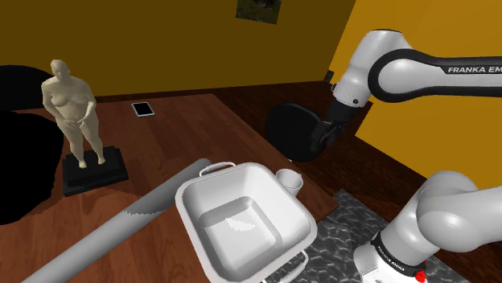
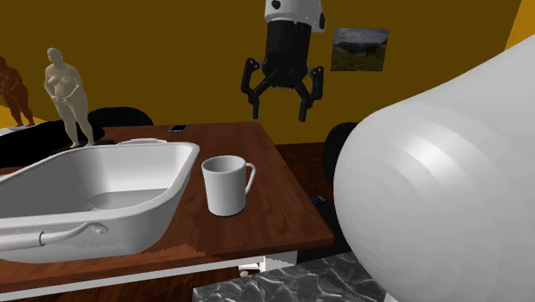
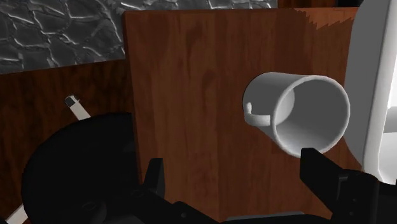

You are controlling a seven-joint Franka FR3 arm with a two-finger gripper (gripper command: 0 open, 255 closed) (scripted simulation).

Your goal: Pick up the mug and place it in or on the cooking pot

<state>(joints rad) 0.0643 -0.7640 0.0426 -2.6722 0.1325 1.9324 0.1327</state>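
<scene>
As seen in the second exterior view, gripper [image 2: 279, 110] aloft, spread wide, empty; white mug [image 2: 225, 184] upright on wooden table [image 2: 283, 197], at seven o'clock below, just beside white pot [image 2: 184, 163], perhaps touching.

Dim, even light; soft sheen on the white cooking pot [image 1: 294, 217]

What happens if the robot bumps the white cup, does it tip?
Probably it slides rather than tips: the mug stands upright on its flat base. It is empty, so likely light. Its smooth wall might slip when gripped.
</scene>
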